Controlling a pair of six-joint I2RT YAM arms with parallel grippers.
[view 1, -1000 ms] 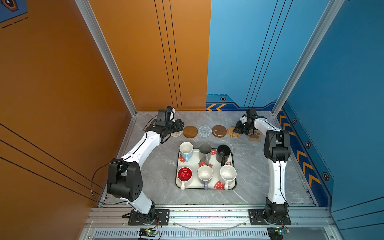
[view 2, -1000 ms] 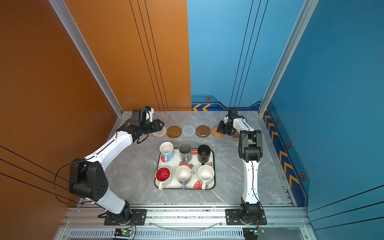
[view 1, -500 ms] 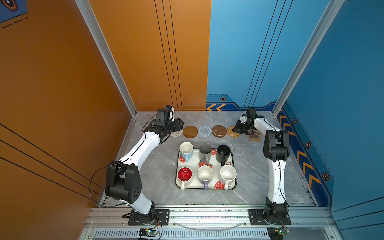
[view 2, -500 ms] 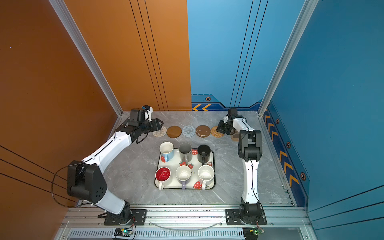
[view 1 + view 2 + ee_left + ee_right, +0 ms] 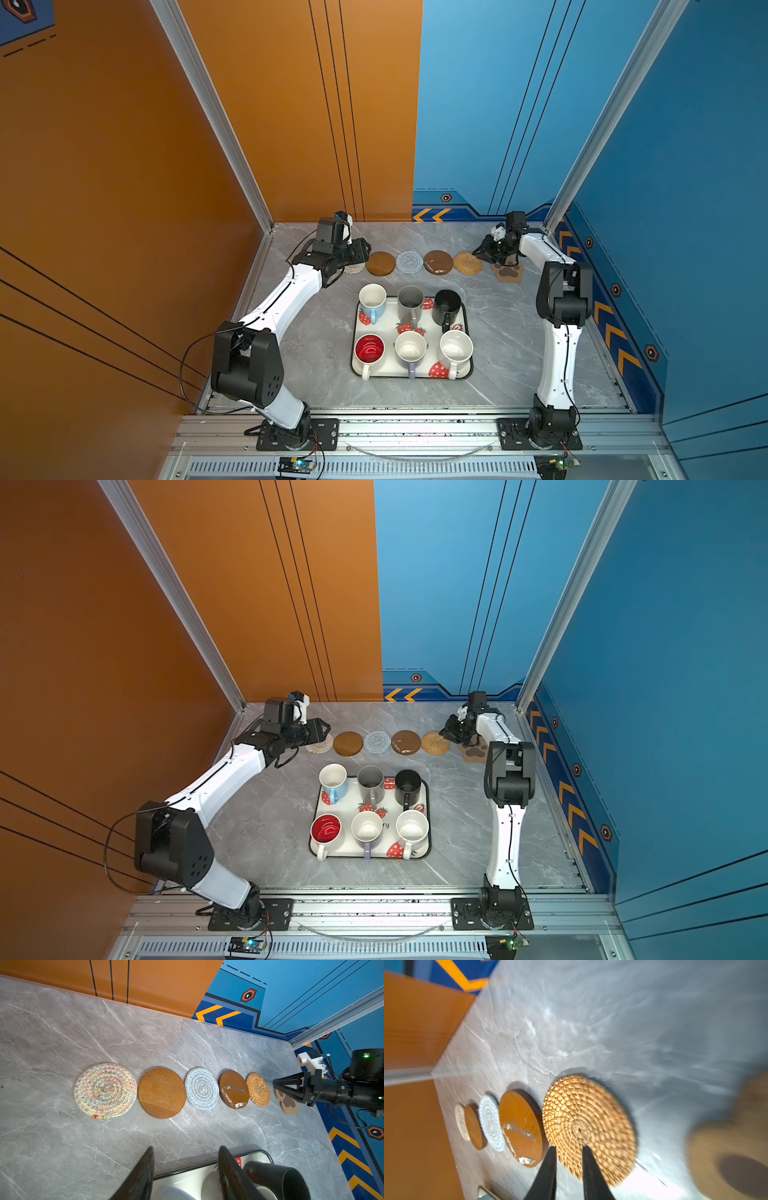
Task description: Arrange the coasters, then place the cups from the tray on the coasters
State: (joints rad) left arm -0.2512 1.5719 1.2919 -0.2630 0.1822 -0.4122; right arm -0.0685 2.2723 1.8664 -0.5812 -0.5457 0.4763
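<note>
Lying flat in the far row, left to right: beige woven round coaster (image 5: 105, 1091), brown wooden disc (image 5: 161, 1093), grey woven round (image 5: 201, 1088), scuffed brown wooden disc (image 5: 233, 1089), tan rattan round (image 5: 258, 1089), brown paw-shaped coaster (image 5: 508, 272). Cream strawberry-print tray (image 5: 432, 334) is sitting nearer, carrying light blue mug (image 5: 372, 300), grey mug (image 5: 410, 301), black mug (image 5: 447, 306), red-lined white mug (image 5: 369, 349), lavender mug (image 5: 410, 347), speckled white mug (image 5: 456, 350). Left gripper (image 5: 186, 1148) is hovering over the beige round, fingers half spread, empty. Right gripper (image 5: 569, 1148) is hanging by the rattan round's right edge, fingers narrowly parted, empty.
</note>
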